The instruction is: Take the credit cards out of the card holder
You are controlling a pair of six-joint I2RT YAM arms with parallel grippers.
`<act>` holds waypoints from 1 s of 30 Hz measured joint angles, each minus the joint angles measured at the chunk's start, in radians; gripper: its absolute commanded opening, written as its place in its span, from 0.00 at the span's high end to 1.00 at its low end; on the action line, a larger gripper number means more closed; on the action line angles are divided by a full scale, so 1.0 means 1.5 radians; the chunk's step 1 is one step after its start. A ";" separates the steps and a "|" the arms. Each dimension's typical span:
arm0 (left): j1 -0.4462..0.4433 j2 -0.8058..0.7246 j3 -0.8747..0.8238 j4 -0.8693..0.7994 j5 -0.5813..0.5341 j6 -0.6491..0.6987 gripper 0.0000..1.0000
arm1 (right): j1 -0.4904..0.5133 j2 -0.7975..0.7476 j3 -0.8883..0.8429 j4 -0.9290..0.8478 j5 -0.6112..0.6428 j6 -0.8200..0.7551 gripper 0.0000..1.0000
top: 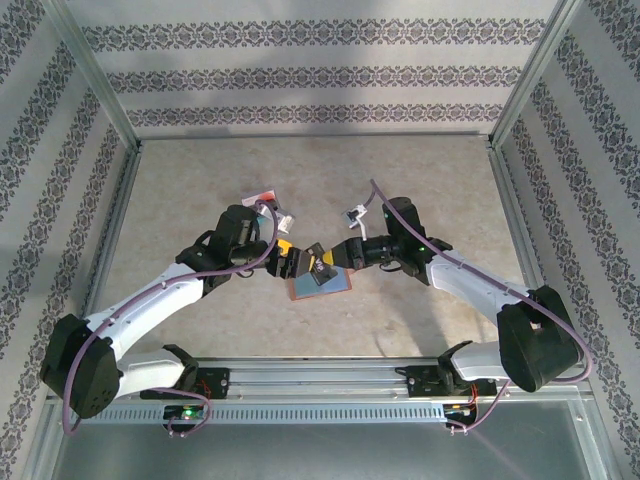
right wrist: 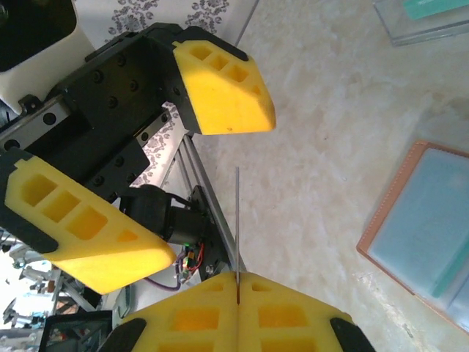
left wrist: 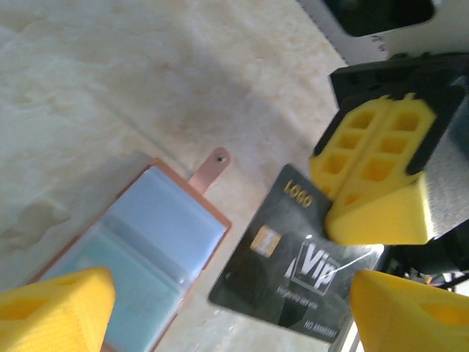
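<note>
On the worktop [top: 200,180] we see the holder [left wrist: 154,235] lying open, limp and light, likely to slide if tugged, with the left end effector [left wrist: 231,293] released wide above it. The right end effector [right wrist: 237,282] is clenched on the black card [left wrist: 293,279], just beside the holder: thin, stiff and slick, we judge, best pinched flat near an edge.
</note>
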State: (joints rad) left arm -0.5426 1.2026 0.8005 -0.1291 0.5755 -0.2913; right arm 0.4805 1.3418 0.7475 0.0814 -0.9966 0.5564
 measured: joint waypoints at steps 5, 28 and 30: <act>0.001 0.009 -0.005 0.015 0.035 -0.008 0.30 | 0.006 0.000 0.007 0.000 -0.011 -0.005 1.00; 0.023 -0.016 -0.060 0.148 0.147 -0.110 1.00 | -0.004 -0.024 0.015 -0.001 0.018 0.003 0.60; 0.023 -0.033 -0.065 0.157 0.133 -0.117 1.00 | -0.009 -0.046 0.013 0.001 0.030 0.012 0.52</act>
State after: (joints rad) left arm -0.5083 1.1530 0.7033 0.1070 0.7750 -0.4664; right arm 0.4664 1.2724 0.7677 0.0830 -0.9512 0.5743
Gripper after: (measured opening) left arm 0.064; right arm 0.421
